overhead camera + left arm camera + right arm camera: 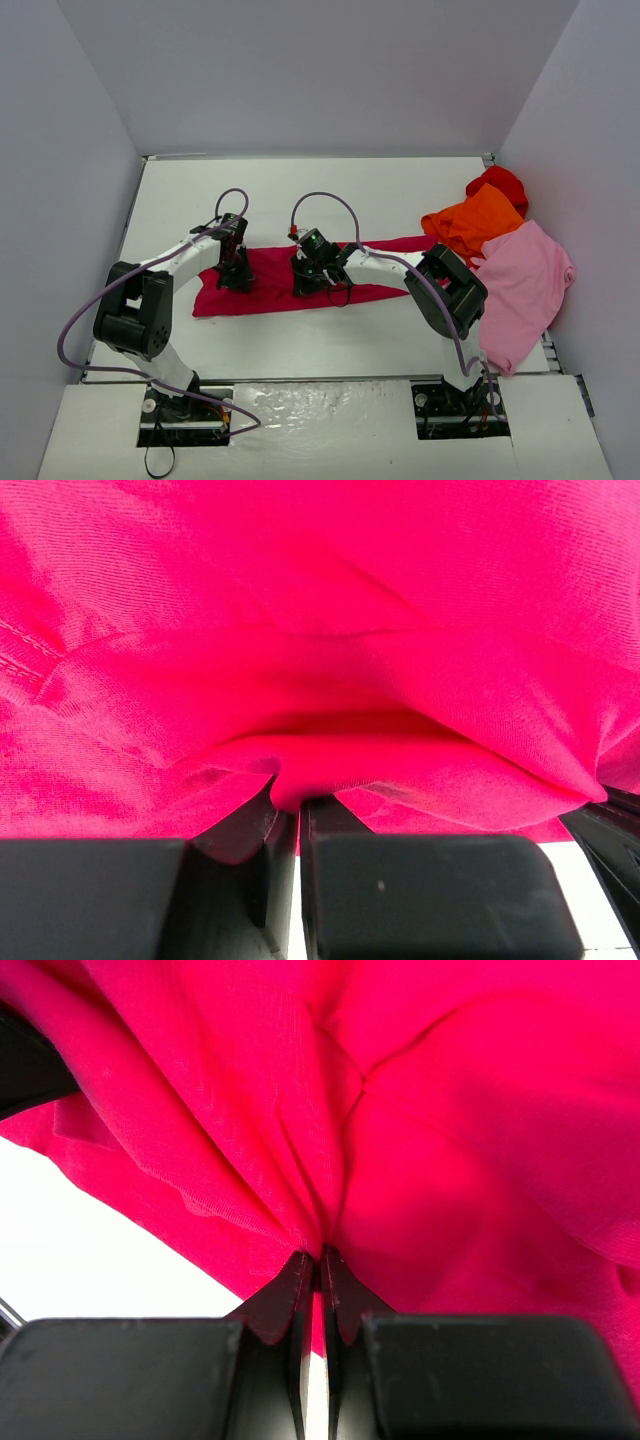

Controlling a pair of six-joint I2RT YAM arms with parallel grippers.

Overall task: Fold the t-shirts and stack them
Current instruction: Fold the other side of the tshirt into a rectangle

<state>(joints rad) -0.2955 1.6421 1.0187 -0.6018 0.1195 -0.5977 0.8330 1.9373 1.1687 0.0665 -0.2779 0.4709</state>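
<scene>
Four shirts lie on the white counter (300, 190). One crimson t-shirt (270, 285) stretches as a long band across the middle. Three more are heaped at the right edge: one orange t-shirt (475, 222), one light pink t-shirt (520, 280), and one bright red t-shirt (500, 183) behind the orange. Both arms reach down onto the crimson cloth. The left pincer (292, 810) is clenched on a fold near its left end, and the right pincer (320, 1265) is clenched on a bunched pleat near its middle.

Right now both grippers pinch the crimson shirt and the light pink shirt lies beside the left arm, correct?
No: the top view shows the light pink shirt beside the right arm. The left gripper and right gripper do both pinch the crimson shirt.
</scene>
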